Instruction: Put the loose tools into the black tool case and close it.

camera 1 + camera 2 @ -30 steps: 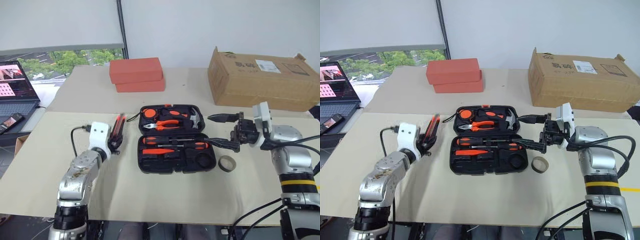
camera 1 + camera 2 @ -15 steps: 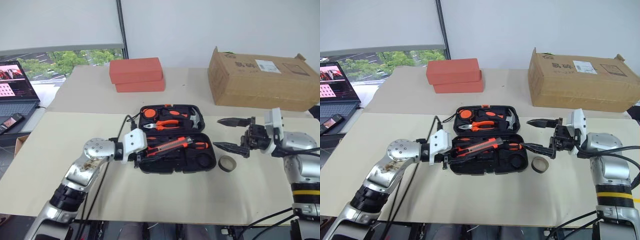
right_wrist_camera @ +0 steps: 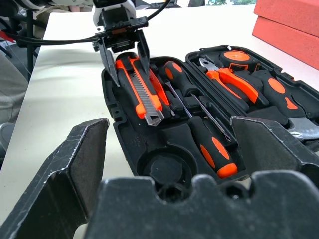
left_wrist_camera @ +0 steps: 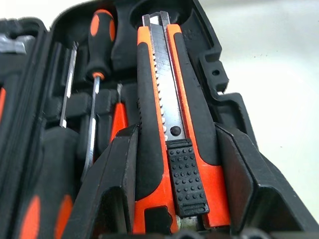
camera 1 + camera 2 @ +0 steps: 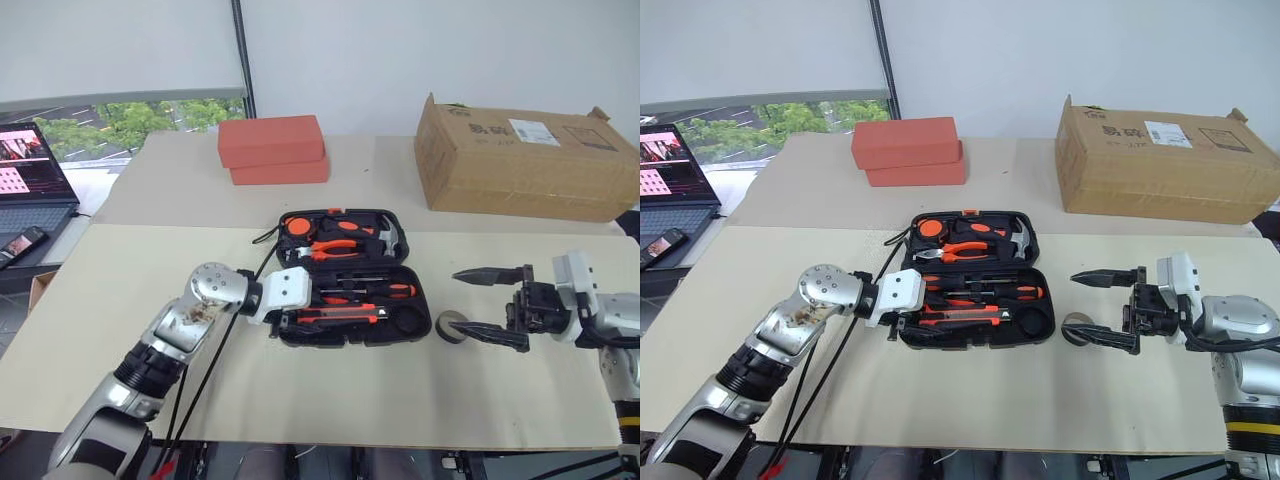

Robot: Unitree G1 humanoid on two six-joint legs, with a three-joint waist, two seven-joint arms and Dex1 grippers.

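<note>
Knife work: my left gripper (image 4: 175, 199) pinches the orange-and-black utility knife (image 5: 335, 315) low over the open black plastic tool case (image 5: 352, 330). Rigid, light; rubber flanks grip best. Right gripper (image 5: 492, 305) is spread.

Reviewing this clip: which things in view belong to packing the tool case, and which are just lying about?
Job: black tool case, utility knife between the left gripper fingers, screwdrivers in their slots, tape ring beside the open right gripper.

Lying about: red-orange boxes, cardboard box, laptop.
</note>
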